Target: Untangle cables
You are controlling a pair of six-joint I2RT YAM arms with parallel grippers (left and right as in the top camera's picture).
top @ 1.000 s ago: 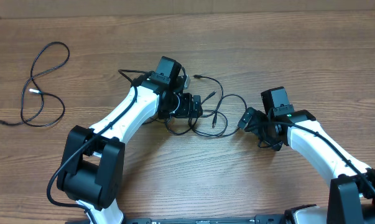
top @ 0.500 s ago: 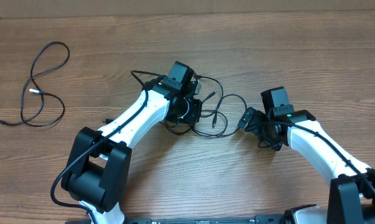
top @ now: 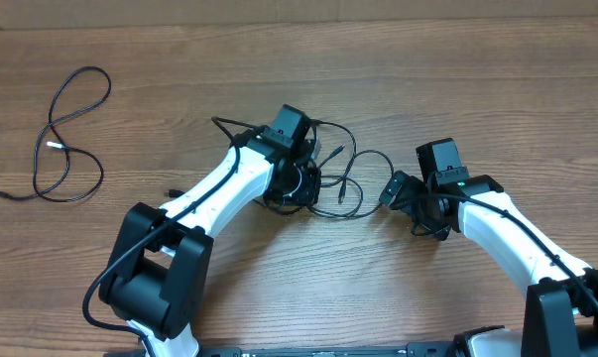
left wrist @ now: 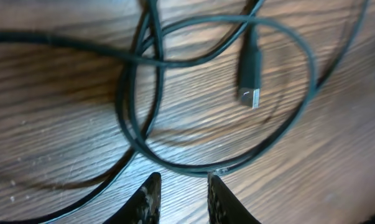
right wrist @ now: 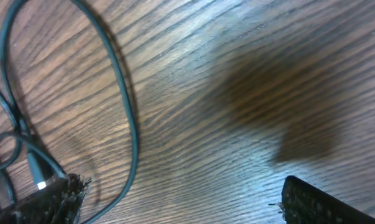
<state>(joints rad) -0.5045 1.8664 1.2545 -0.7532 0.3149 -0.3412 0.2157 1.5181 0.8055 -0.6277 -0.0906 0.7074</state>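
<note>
Overhead, far left of the tangle (top: 343, 183), one loose cable (top: 68, 139) lies in open loops on the wooden counter (top: 477, 79), well apart from everything. Left hand (top: 300, 184) sits right on the tangle's left edge. Its wrist view shows fingers barely parted, gripping nothing, with a silver-tipped plug (left wrist: 250, 71) lying inside a loop (left wrist: 302, 99) just past the tips. Right of the tangle, the right hand (top: 396, 190) is spread wide and empty, just beside the outermost strand (right wrist: 128, 112).
</note>
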